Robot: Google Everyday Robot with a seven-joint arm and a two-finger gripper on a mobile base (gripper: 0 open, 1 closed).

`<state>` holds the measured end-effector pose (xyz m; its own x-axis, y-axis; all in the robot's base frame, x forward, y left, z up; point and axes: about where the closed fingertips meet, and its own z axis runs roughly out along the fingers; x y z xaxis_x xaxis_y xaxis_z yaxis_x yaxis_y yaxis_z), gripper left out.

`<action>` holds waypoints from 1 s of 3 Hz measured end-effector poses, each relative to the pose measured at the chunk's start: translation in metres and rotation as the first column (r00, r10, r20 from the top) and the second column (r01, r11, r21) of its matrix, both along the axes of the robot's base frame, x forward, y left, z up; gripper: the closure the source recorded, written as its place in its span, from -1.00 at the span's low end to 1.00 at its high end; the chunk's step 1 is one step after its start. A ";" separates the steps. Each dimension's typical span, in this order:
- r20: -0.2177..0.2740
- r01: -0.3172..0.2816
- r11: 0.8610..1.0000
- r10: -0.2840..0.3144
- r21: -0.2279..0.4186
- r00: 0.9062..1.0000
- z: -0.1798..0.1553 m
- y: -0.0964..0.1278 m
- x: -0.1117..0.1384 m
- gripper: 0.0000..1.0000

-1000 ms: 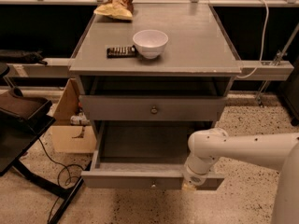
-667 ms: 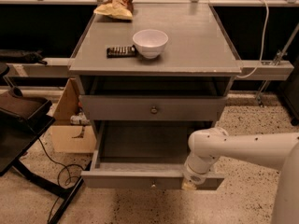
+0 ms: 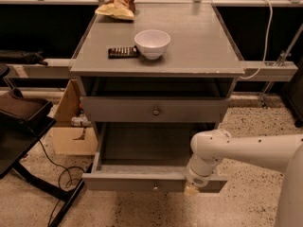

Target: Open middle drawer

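Observation:
The middle drawer (image 3: 142, 181) is a grey drawer with a low flat front and a small round knob (image 3: 155, 187). It stands pulled far out of the cabinet, and its inside looks empty. The taller-fronted top drawer (image 3: 155, 111) above it is nearly flush with the cabinet. The lowest drawer is hidden under the pulled-out one. My gripper (image 3: 191, 189) is at the end of the white arm (image 3: 246, 150), which reaches in from the right. It sits at the front edge of the middle drawer, to the right of the knob.
On the cabinet top (image 3: 199, 46) are a white bowl (image 3: 152, 43), a dark flat object (image 3: 123, 52) and a snack bag (image 3: 117, 6). A cardboard box (image 3: 71, 126) and a black stand with cables (image 3: 28, 141) are at the left. The floor is speckled.

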<state>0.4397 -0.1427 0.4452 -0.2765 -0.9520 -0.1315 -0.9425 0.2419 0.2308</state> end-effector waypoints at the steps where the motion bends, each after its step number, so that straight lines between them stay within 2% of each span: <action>1: 0.000 0.000 1.000 0.000 0.000 1.000 0.001 0.000 0.003 -0.85; 2: 0.011 -0.023 1.000 0.024 -0.016 1.000 0.041 0.009 -0.012 -1.00; 3: 0.122 -0.059 0.998 0.060 -0.016 0.991 0.103 0.008 -0.031 -1.00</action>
